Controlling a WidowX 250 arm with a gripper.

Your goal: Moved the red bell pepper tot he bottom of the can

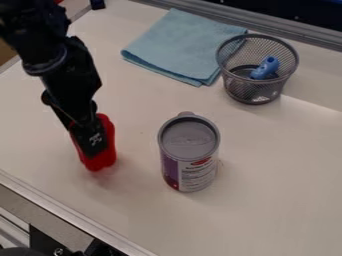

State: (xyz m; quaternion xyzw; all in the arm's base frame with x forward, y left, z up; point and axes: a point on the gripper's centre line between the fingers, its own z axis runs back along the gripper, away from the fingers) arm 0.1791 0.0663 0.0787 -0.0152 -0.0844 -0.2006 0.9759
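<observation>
the red bell pepper (100,163) is seen beside the can (190,172), on its left in the camera view and apart from it, with the black gripper (95,145) hanging over it and partly covering it. whether the pepper is clamped or merely straddled cannot be told, since the far side of the grip is hidden. if it is not firmly pinched, it may be dropped or left behind once the arm is raised; its smooth, rounded skin could also let it be twisted loose.

the place below the can in the view is judged to be the goal. should too direct a path be taken, the upright can could be bumped by the pepper or gripper and tipped. if the pepper is carried too far toward the table edge (75,217), it could be rolled off when released. a low, hurried release might also leave it leaning against the can.
</observation>
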